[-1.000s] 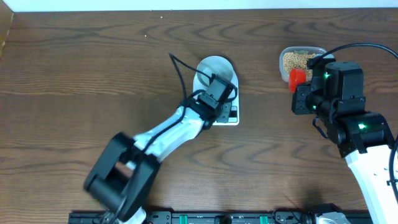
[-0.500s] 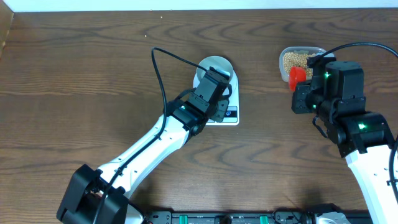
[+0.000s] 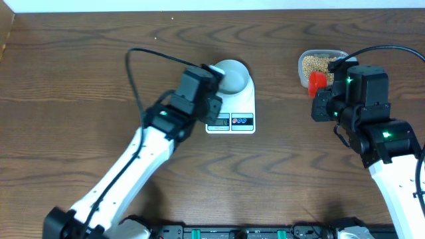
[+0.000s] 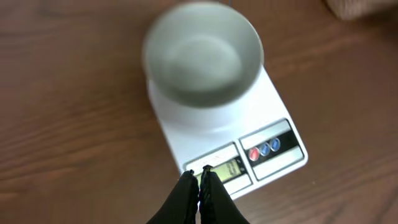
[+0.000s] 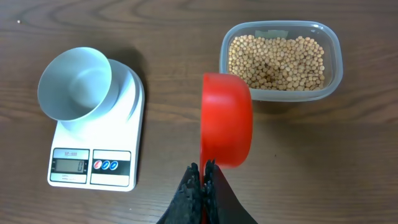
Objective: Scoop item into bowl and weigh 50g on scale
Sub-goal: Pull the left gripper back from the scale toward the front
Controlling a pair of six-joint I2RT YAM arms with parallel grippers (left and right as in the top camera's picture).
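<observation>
From overhead we see the scale (image 3: 230,114) near the middle of the table's (image 3: 80,53) far edge. The bowl (image 3: 234,76) stands on its far end. The beans (image 3: 320,64) lie in a clear tub (image 3: 302,72) toward the far right corner.

In the left wrist view, the left gripper (image 4: 200,182) is clenched on nothing, with its tips at the scale's display end.

In the right wrist view, the right gripper (image 5: 202,169) grasps a red scoop (image 5: 227,119) in the air beside the tub.
</observation>
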